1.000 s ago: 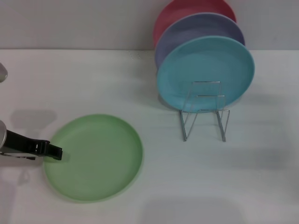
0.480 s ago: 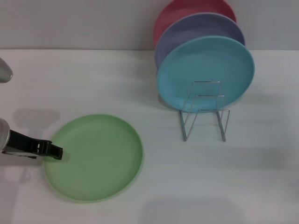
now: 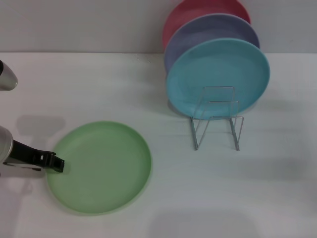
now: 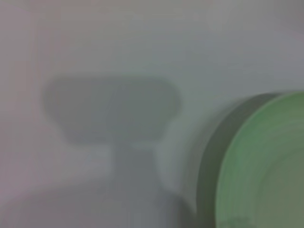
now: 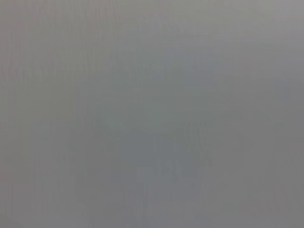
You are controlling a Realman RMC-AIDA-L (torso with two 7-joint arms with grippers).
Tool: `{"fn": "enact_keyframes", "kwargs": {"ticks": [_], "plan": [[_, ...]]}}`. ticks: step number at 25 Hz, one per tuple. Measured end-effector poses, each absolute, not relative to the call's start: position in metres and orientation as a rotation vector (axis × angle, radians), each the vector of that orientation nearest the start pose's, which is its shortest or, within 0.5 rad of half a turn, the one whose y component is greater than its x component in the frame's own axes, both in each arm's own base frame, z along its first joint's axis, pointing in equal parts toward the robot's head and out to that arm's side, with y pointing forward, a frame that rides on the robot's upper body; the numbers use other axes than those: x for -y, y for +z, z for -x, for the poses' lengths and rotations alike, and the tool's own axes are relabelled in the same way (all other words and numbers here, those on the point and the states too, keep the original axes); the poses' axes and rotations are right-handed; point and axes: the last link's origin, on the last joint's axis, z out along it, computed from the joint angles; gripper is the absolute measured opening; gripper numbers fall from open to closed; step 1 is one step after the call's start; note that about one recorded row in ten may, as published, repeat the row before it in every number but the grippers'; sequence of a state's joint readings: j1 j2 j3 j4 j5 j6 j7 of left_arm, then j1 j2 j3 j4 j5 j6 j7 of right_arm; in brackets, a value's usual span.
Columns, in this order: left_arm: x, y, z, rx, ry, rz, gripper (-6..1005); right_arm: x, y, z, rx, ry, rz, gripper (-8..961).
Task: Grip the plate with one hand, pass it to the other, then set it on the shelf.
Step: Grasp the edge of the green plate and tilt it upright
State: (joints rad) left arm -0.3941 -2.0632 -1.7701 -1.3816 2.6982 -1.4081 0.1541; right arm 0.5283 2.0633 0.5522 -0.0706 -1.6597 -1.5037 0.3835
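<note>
- White tabletop (image 3: 99,84) against a plain grey wall; I work from the head view, as the right wrist view shows only blank grey.
- The plate (image 3: 99,167), light green, lies flat on the near left of the tabletop, well apart from the shelf (image 3: 217,119).
- The shelf, a silver wire rack, stands to the right; a turquoise plate (image 3: 218,74), a lavender plate (image 3: 208,30) and a pink plate (image 3: 198,10) lean upright behind its front loops, which stand free.
- Left gripper (image 3: 55,162): low at the plate's left rim, its dark tip touching or just overlapping the edge. I cannot tell how far its fingers are parted, but they do not yet have hold of the rim.
- Right gripper: not visible in any view.
- Step in hand, as I judge it: the first grasp; the plate is not yet lifted.
- Next move, in my judgement: a firm pinch on the shallow rim, then a lift high enough to offer the opposite edge to the right arm.
</note>
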Motion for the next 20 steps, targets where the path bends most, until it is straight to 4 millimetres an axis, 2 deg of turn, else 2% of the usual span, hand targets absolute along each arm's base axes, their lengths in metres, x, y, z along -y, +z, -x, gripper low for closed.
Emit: {"fn": "enact_keyframes", "kwargs": {"ticks": [12,17,20], "plan": [[-0.3393,0.0218,0.257,1.468,0.369,2.042,349,-0.3327,0.0817,-0.3332,-0.408,0.966,1.19,743],[-0.3433,0.0207,0.2547,1.45,0.38,2.059,207,-0.3327,0.0815,-0.3331,-0.408,0.966,1.19,743],[-0.3446,0.0205,0.2536,1.442,0.382,2.067,182,-0.3326,0.0809,-0.3329,-0.41,0.967,1.19,743]]}}
